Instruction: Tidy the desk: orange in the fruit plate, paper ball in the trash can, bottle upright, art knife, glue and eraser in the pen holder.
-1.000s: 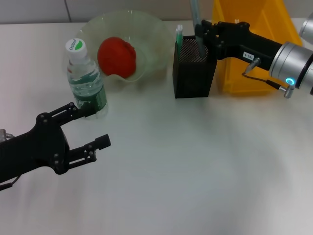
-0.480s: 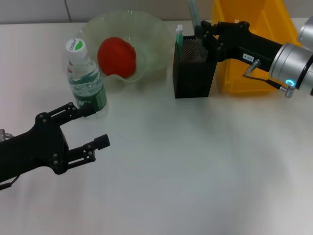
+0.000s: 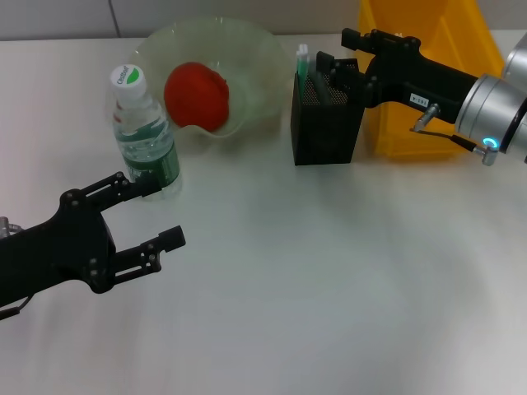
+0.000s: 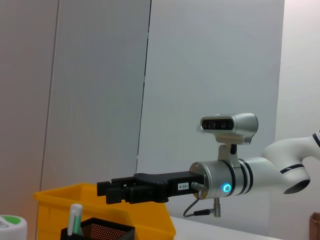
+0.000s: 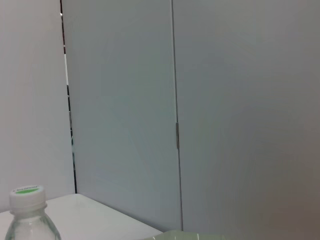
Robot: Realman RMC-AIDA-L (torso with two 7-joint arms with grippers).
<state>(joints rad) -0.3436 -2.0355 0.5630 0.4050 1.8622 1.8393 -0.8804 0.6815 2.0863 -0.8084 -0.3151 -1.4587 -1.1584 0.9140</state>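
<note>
Your right gripper (image 3: 336, 59) hangs over the black pen holder (image 3: 324, 123), fingers apart and holding nothing. A green-and-white stick (image 3: 302, 60) stands upright in the holder's far-left corner, long axis vertical. The bottle (image 3: 143, 132) stands upright left of the holder, cap up. Your left gripper (image 3: 148, 216) waits open, nearer the robot than the bottle.

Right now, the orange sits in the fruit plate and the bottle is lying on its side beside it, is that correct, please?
Not quite. The orange does sit in the fruit plate, but the bottle beside it stands upright, cap on top, as the head view shows.
</note>
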